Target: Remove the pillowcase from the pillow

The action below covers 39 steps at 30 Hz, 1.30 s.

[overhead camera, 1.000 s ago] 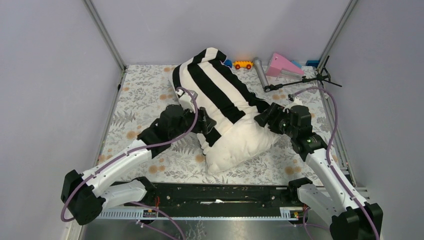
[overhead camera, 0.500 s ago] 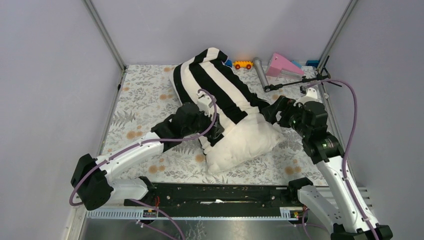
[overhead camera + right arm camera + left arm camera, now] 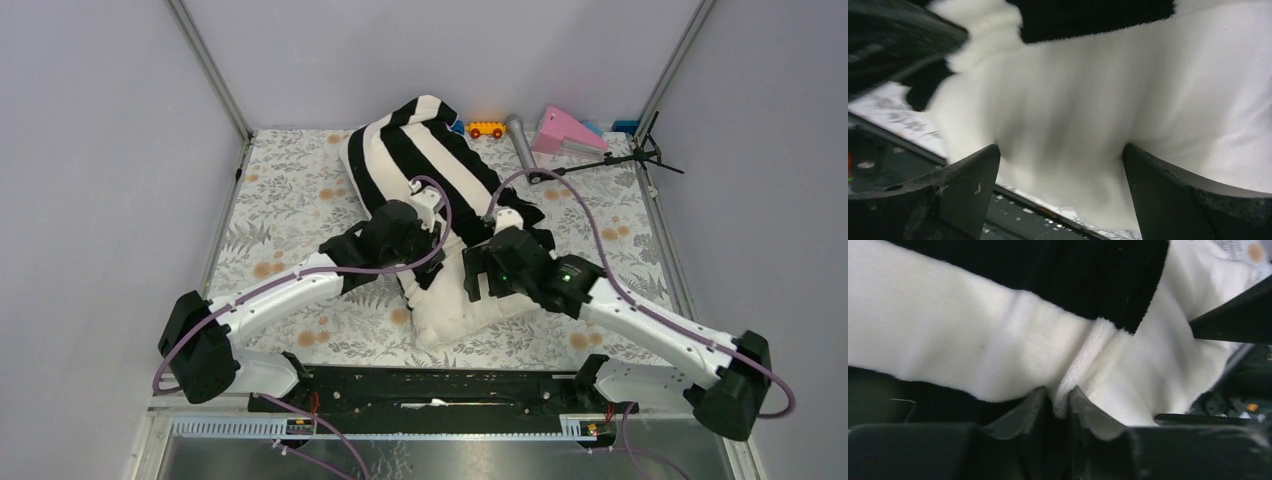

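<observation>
The pillowcase (image 3: pixel 420 165), striped black and white, covers the far part of the pillow (image 3: pixel 455 308), whose cream near end sticks out bare. My left gripper (image 3: pixel 433 247) sits at the cover's open edge on the left side. In the left wrist view its jaws (image 3: pixel 1060 399) are shut on the white ribbed hem of the pillowcase (image 3: pixel 973 350), with the pillow (image 3: pixel 1158 360) just beside it. My right gripper (image 3: pixel 471 284) hovers over the bare pillow end. Its fingers (image 3: pixel 1060 167) stand open wide, with the pillow (image 3: pixel 1088 100) bulging between them and a black stripe of the pillowcase (image 3: pixel 1088 15) beyond.
The table wears a floral cloth (image 3: pixel 290 200). Along the back edge lie a yellow toy car (image 3: pixel 487 129), a grey cylinder (image 3: pixel 522 143), a pink wedge (image 3: pixel 563 130) and a black tripod stand (image 3: pixel 600 165). A black rail (image 3: pixel 430 385) runs along the near edge.
My left gripper moved in to the cover's edge and closed on the hem. My right arm swung from the pillow's right side to over its bare near end, jaws wide.
</observation>
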Motion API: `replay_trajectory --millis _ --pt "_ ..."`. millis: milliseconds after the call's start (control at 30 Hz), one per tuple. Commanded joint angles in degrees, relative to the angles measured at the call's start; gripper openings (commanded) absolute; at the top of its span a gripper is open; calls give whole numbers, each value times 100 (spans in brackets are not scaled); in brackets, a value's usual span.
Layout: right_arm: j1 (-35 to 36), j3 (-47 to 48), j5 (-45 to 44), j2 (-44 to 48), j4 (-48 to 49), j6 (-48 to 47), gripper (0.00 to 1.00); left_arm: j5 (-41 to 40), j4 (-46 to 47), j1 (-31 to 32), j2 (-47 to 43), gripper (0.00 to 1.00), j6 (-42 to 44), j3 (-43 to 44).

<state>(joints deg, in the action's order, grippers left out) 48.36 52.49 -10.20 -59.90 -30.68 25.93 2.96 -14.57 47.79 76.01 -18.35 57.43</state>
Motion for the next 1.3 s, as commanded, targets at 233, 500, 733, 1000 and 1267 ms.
replay_trajectory --millis 233,500,733,1000,1267 --pt "455 -559 -1183 -600 525 108 25 -1676 -217 -535 180 0 -634 467" --pt "391 -1108 -2625 1116 608 607 0 229 1166 -2846 40 0 -1788 -299" --pt "7 -969 -4820 2643 -63 676 0 -613 1556 -3899 -117 0 -2720 -1106" --pt "-48 -1052 -3809 1813 324 110 0 -1134 1875 -4052 -1501 0 -2889 -2022" --pt "-1479 -994 -563 259 2031 438 0 -2465 1187 -3533 -3807 0 -2705 -2509"
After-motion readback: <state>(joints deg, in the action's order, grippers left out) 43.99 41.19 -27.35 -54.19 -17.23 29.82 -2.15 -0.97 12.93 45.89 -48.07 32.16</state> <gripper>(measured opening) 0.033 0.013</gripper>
